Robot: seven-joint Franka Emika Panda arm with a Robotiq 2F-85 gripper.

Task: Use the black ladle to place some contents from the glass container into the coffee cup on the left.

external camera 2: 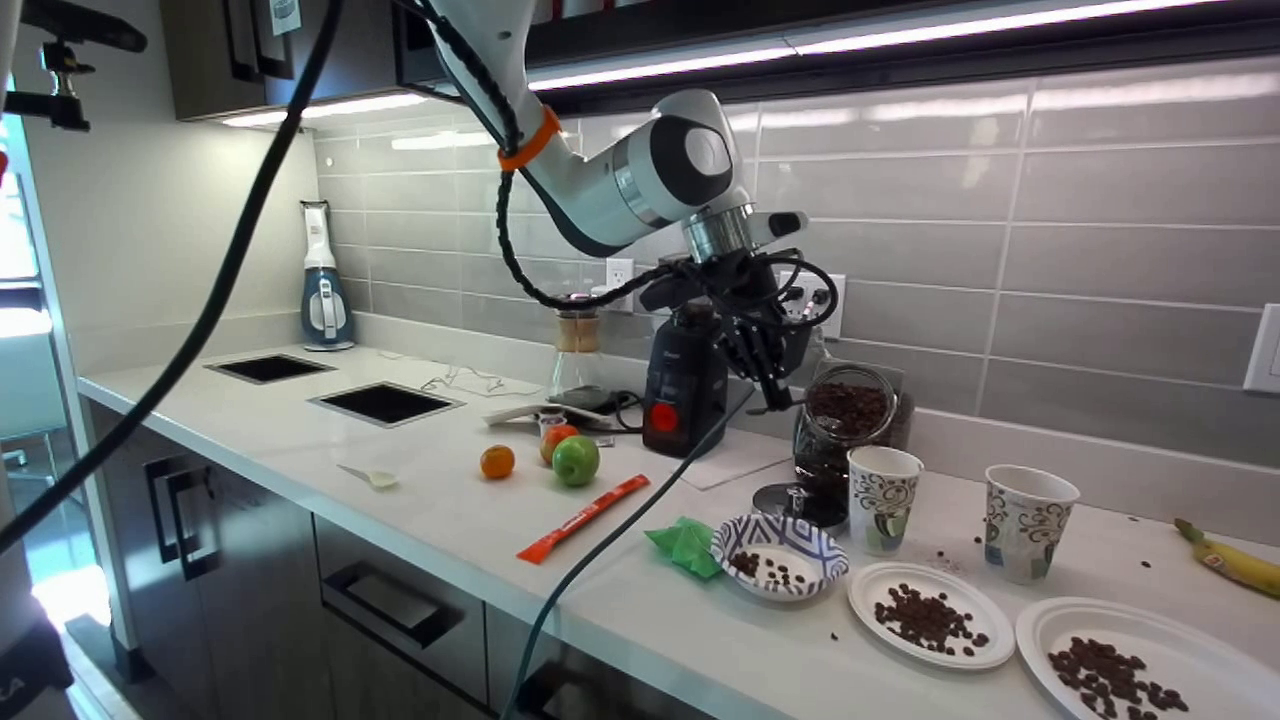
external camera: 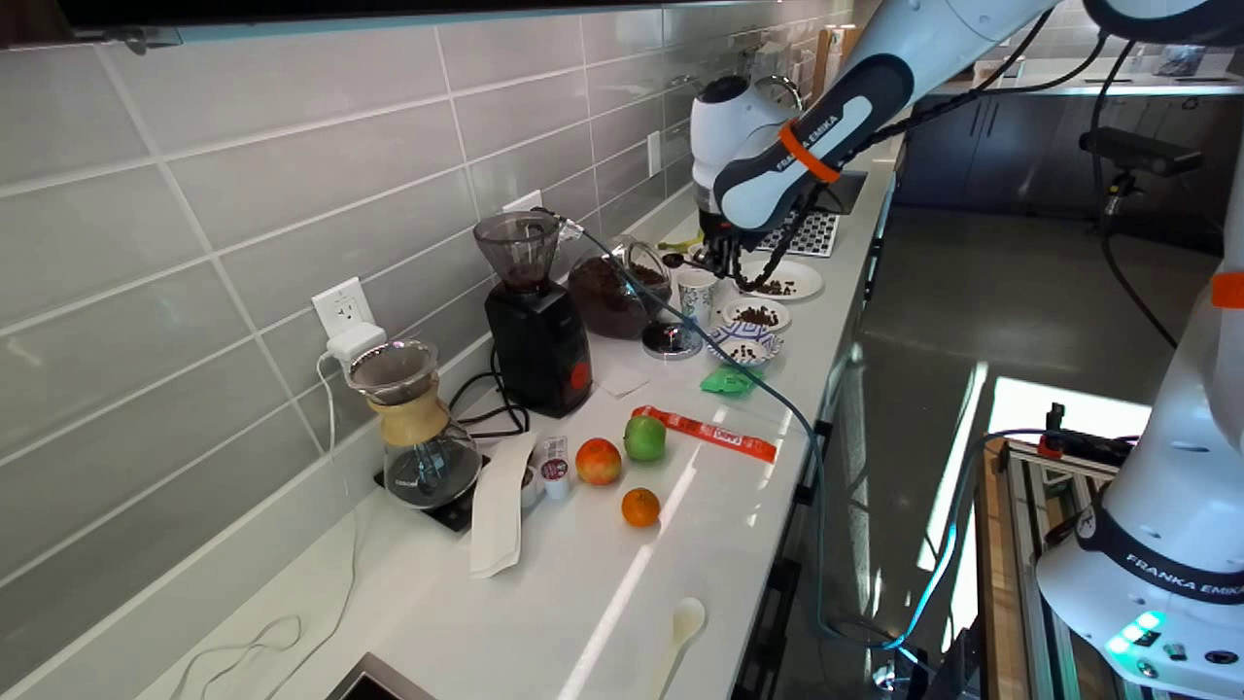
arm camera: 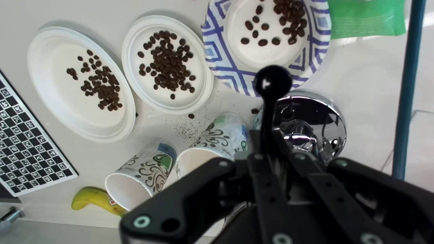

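My gripper (arm camera: 269, 140) is shut on the black ladle (arm camera: 273, 83), whose round bowl sticks out beyond the fingertips. Whether the ladle's bowl holds anything, I cannot tell. In an exterior view the ladle (external camera: 673, 260) shows beside the mouth of the glass container (external camera: 607, 297), a clear jar of dark coffee. That glass container (external camera 2: 848, 420) tilts with its mouth facing out in an exterior view. Right of it stands the patterned paper coffee cup on the left (external camera 2: 885, 500); a second cup (external camera 2: 1030, 525) stands farther right. Both cups are upright, and what shows of their insides is empty.
A chrome lid (arm camera: 305, 125) lies before the jar. Nearby are a patterned bowl (external camera 2: 780, 590) and two plates (arm camera: 168, 105) with beans. A blue cable (external camera: 729, 360) crosses the counter in front of the black grinder (external camera: 539, 340). A banana (external camera 2: 1240, 565) lies behind the cups.
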